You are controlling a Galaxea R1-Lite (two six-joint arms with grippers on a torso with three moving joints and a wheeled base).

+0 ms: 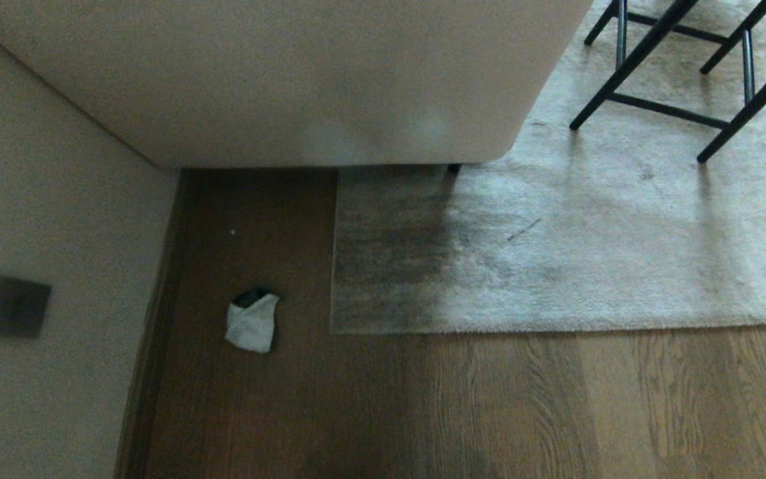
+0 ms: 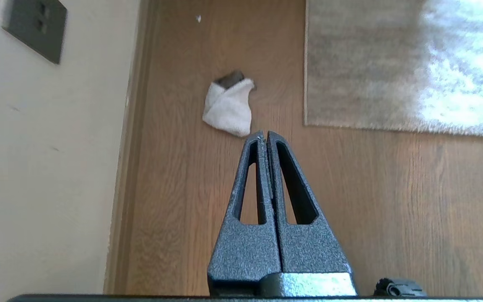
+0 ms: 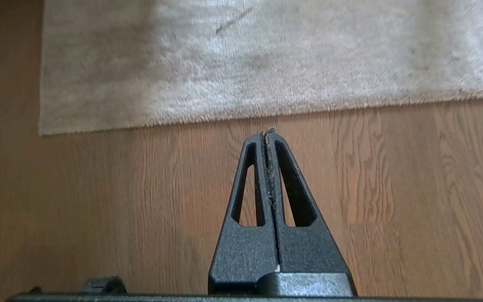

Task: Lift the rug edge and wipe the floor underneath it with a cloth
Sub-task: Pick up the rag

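Note:
The pale grey-beige rug lies flat on the brown plank floor (image 1: 489, 406), and its rug edge (image 1: 522, 328) and square corner face me. The cloth (image 1: 252, 323), white with a dark part, sits crumpled on the floor left of that corner, near the wall. In the left wrist view the cloth (image 2: 229, 107) lies just beyond my left gripper (image 2: 264, 135), which is shut and holds nothing. My right gripper (image 3: 269, 133) is also shut and empty, hovering over bare floor (image 3: 392, 188) short of the rug edge (image 3: 266, 115). Neither arm shows in the head view.
A beige wall (image 1: 44, 219) with a dark outlet plate (image 1: 16, 306) runs along the left. A pale sofa (image 1: 303, 73) stands over the rug's far side. Black metal furniture legs (image 1: 662, 80) stand on the rug at the far right.

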